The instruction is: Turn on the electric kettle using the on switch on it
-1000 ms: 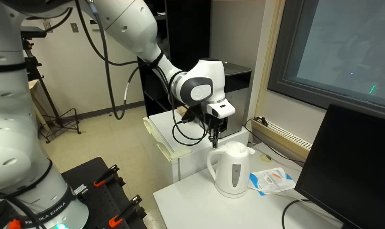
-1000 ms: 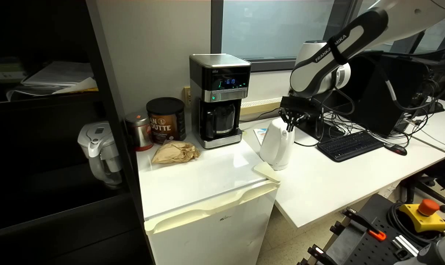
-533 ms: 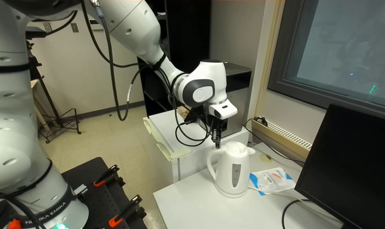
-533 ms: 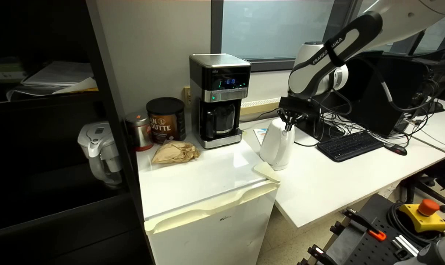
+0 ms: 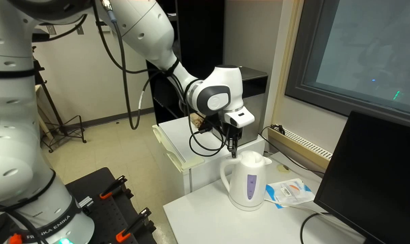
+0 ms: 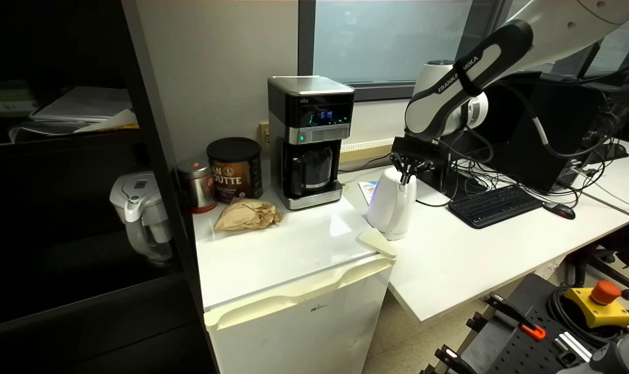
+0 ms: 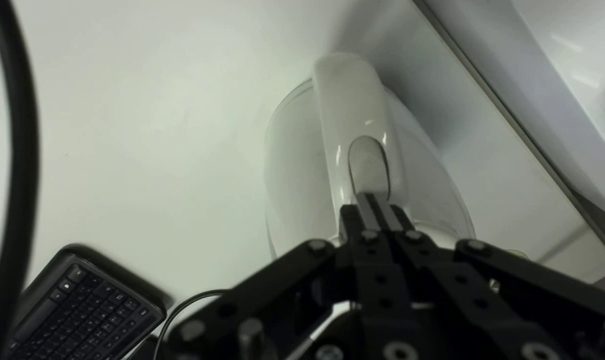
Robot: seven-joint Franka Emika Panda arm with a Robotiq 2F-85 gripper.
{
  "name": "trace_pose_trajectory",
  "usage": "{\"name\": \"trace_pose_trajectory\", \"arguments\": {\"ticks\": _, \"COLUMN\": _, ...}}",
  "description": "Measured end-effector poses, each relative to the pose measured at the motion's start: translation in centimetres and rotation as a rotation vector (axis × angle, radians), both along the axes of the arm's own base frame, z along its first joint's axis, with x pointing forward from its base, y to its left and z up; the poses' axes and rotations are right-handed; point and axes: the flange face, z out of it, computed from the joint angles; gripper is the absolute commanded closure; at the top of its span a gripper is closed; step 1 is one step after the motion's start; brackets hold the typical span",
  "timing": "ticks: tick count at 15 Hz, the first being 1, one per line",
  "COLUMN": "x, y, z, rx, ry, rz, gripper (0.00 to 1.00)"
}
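Note:
The white electric kettle [image 5: 240,198] stands upright on the white desk [image 5: 205,220]. It also shows in an exterior view [image 6: 384,210]. Its water window [image 5: 251,186] glows purple. In the wrist view the kettle's handle [image 7: 347,95] points away from my gripper, with an oval switch [image 7: 367,162] set in its top. My gripper [image 7: 375,196] is shut with nothing between its fingers. Its fingertips are at the near end of the switch and hide that end. In both exterior views the gripper [image 5: 234,156] [image 6: 405,181] points down onto the top of the handle, beside the lid.
A white fridge [image 6: 273,259] with a coffee maker [image 6: 312,119] stands beside the desk. A monitor [image 5: 371,176], a keyboard [image 6: 494,205] and a white-blue packet [image 5: 289,193] lie or stand near the kettle. Cables run over the desk.
The shut gripper has moved slightly along the handle toward the kettle's lid. The water window has changed from grey to glowing purple. The kettle has not moved.

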Motion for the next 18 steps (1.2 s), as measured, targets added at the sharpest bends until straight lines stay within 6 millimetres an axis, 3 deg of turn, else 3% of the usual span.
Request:
{"name": "trace_pose_trajectory", "arguments": {"ticks": 11, "x": -0.1, "y": 0.5, "z": 0.8, "rx": -0.002, "ry": -0.046, "rz": 0.012, "gripper": 1.0}}
{"name": "trace_pose_trajectory", "arguments": {"ticks": 18, "x": -3.0, "y": 1.8, "z": 3.2, "rx": 0.012, "ry": -0.077, "rz": 0.027, "gripper": 1.0}}
